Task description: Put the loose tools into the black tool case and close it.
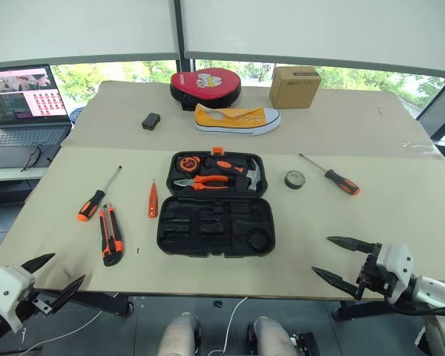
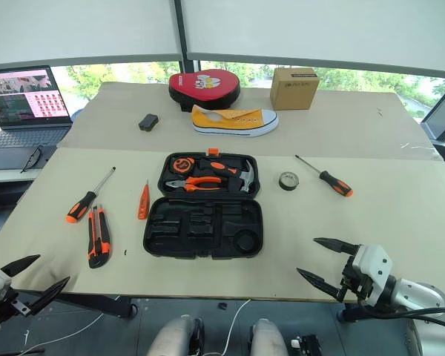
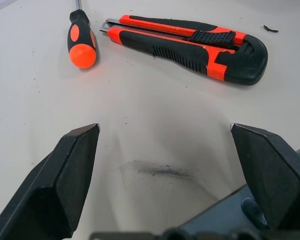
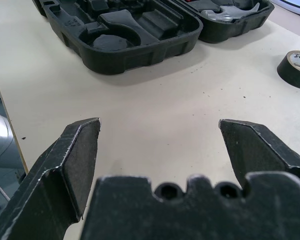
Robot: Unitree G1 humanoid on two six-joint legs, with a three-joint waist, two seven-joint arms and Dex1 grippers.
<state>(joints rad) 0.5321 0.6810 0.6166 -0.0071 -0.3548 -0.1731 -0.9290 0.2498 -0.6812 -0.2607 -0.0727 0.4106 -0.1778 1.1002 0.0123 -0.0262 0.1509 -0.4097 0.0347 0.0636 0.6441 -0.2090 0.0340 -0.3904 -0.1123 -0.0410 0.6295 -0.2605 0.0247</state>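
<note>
The black tool case lies open mid-table, its near half empty and its far half holding pliers and a hammer. Left of it lie a long screwdriver, an orange-and-black utility knife and a small orange tester screwdriver. On its right sit a dark tape roll and a second screwdriver. My left gripper hangs open at the table's front left edge, short of the knife. Near the front right edge my right gripper is open and empty, facing the case.
Along the back of the table stand a red-and-black round pad, a yellow shoe, a cardboard box and a small black box. A laptop sits on a side desk at far left.
</note>
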